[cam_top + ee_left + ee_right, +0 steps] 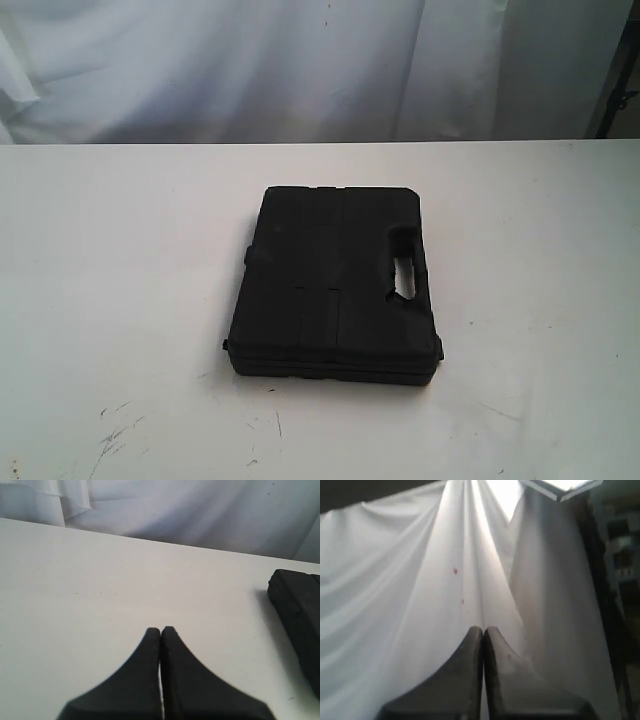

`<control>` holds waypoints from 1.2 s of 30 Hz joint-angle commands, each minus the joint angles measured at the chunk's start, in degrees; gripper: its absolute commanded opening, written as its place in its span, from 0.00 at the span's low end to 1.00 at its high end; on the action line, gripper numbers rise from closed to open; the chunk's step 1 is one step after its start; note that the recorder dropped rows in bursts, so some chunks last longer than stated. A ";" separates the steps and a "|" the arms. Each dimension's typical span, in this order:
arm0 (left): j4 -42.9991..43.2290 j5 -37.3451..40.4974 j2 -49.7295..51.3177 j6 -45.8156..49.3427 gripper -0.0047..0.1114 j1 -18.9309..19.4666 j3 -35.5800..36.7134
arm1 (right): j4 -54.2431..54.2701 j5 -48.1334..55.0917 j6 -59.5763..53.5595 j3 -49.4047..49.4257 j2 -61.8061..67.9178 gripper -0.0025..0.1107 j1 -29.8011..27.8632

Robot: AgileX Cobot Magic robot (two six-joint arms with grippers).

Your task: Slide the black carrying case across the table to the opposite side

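I see the black case (335, 285) lying flat near the middle of the white tabletop (120, 300), lid up, with nothing touching it. My left pincer (160, 630) is clenched, fingertips pressed together on nothing, and it hangs over bare tabletop. From its wrist camera the case (297, 615) shows only as a dark corner at the edge of the picture, well apart from the fingertips and off to one side of them. My right pincer (483, 629) is also clenched and empty, and it points at the white cloth (420, 605) hanging behind the tabletop.

In the exterior view the case's handle slot (405, 272) sits along its right-hand side. The long axis appears to run from the near edge towards the far edge, skewed very little. Dark scuff marks (115, 435) dot the tabletop nearer the camera, left of the case.
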 commanded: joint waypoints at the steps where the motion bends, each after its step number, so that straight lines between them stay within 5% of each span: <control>1: -0.48 -0.59 -0.23 0.02 0.04 -0.21 0.29 | -0.43 12.23 0.41 -4.71 10.16 0.02 4.06; 14: -0.48 -0.59 -0.23 0.02 0.04 -0.21 0.29 | 0.61 48.09 0.41 -5.67 26.34 0.02 11.35; 28: -0.48 -0.59 -0.23 0.02 0.04 -0.21 0.29 | 2.21 35.88 0.41 -5.94 26.88 0.02 11.35; 36: -0.48 -0.59 -0.23 0.02 0.04 -0.21 0.29 | 3.03 41.52 0.41 -13.23 37.64 0.02 11.49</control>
